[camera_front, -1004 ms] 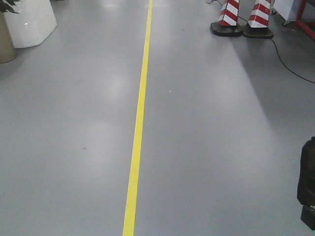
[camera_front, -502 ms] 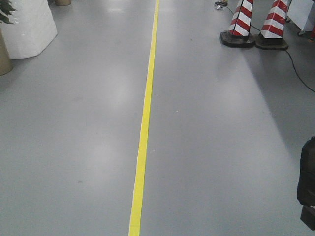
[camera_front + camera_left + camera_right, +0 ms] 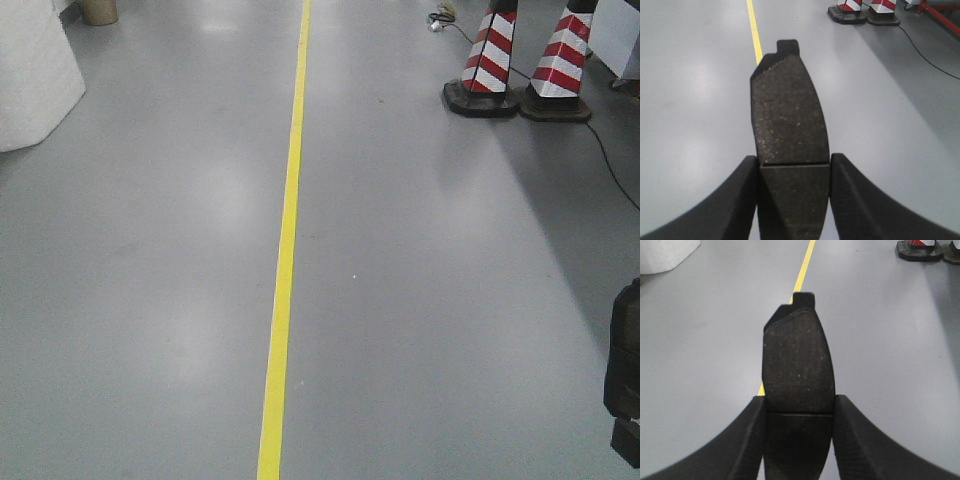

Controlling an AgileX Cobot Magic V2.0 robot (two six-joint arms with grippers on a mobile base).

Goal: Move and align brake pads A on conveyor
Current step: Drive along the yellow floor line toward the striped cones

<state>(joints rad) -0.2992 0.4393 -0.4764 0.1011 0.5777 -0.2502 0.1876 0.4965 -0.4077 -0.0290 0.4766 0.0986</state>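
Observation:
In the left wrist view my left gripper [image 3: 794,165] is shut on a brake pad A [image 3: 787,112], its grey-brown friction face toward the camera and its centre groove level with the fingertips. In the right wrist view my right gripper [image 3: 798,407] is likewise shut on another brake pad A [image 3: 797,365], which sticks out ahead of the fingers. Both pads hang above the grey floor. The conveyor is out of view in every frame. In the front view my left gripper doesn't show, only a dark piece of the right one at the right edge.
A yellow line [image 3: 285,250] runs down the smooth grey floor. Two red-and-white cones [image 3: 520,60] on black bases stand at the far right with a black cable [image 3: 610,170] trailing from them. A white block [image 3: 35,75] sits at the far left.
The front view has shifted over the floor: the cones and the white block have changed place and the plant pot has left the frame. The dark robot part at the right stays put.

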